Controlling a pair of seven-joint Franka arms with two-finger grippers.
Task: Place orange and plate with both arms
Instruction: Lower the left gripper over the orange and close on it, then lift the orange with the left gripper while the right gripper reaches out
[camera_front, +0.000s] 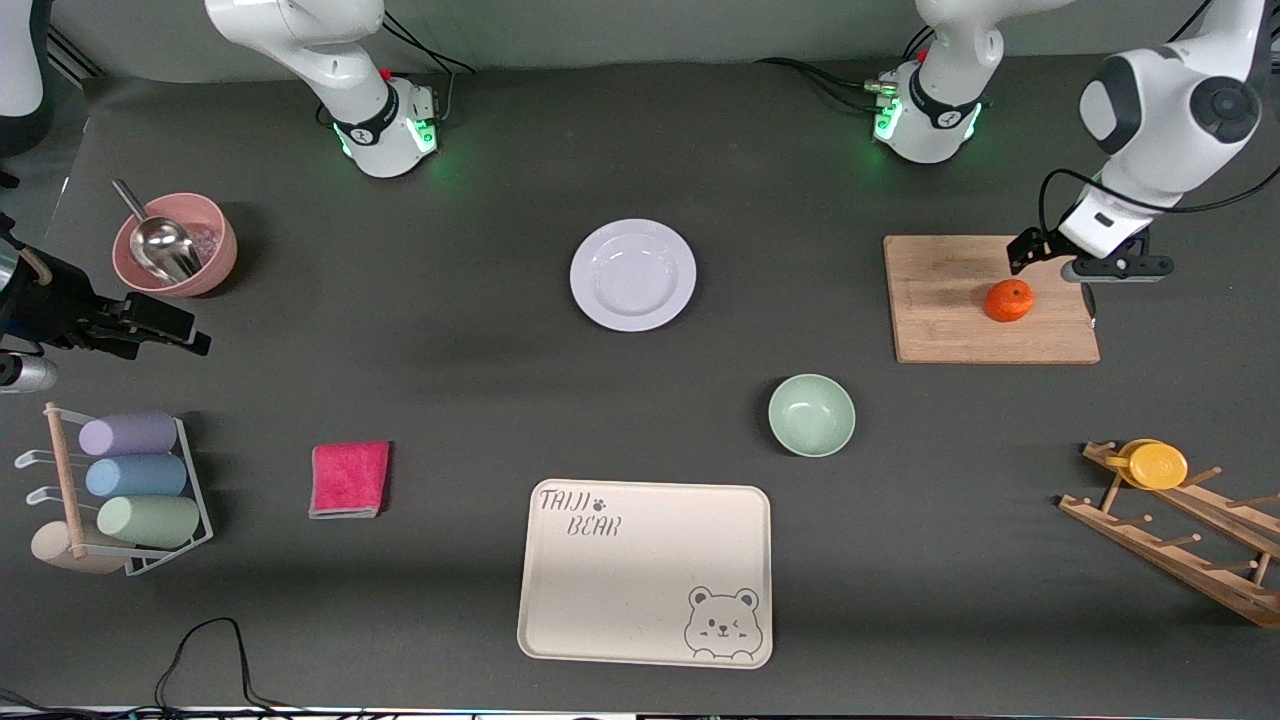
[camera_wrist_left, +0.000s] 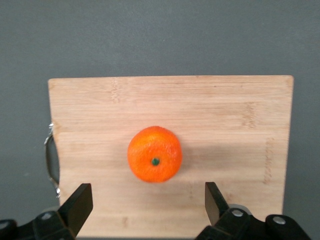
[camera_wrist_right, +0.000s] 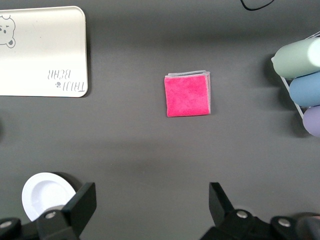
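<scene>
The left gripper (camera_wrist_left: 145, 200) hangs with jaws spread wide and empty over the cutting board (camera_wrist_left: 240, 130); the orange (camera_wrist_left: 155, 153) lies on the board, just ahead of the gap. The right gripper (camera_wrist_right: 150, 205) waits, likewise spread, well apart from the plate (camera_front: 633, 274).

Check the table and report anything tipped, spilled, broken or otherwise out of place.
Nothing stands out. The orange sits whole on the cutting board under the open left tool. The plate lies flat and bare mid-table. The right tool hangs open over bare table at the right arm's end.
</scene>
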